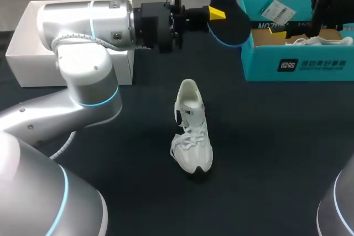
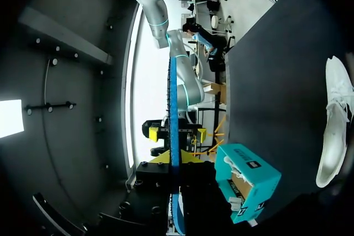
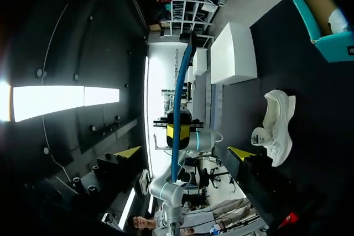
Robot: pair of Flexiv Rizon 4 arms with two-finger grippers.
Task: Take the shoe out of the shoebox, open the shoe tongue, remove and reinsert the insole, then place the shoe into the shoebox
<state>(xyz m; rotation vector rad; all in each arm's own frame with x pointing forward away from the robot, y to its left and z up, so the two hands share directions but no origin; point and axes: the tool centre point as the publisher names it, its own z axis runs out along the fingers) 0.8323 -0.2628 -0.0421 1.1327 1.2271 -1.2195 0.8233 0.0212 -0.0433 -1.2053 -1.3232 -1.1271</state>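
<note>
A white shoe (image 1: 191, 128) lies on the black table, heel toward the back; it also shows as the shoe (image 2: 335, 125) and the shoe (image 3: 275, 127). Above and behind it my left gripper (image 1: 217, 13) is shut on a black insole (image 1: 231, 17) with a blue edge, held in the air. The left wrist view shows that insole (image 2: 174, 109) edge-on between my yellow tips (image 2: 175, 157). My right gripper (image 1: 286, 3) hangs over the teal shoebox (image 1: 298, 67), wide open (image 3: 185, 153) and empty. It faces the insole (image 3: 178, 109) from a short gap away.
A white box (image 1: 33, 48) stands at the back left, partly behind my left arm; it appears as the white box (image 3: 232, 53) beyond the shoe. The teal shoebox (image 2: 246, 183) holds paper and a tag. Bare black table surrounds the shoe.
</note>
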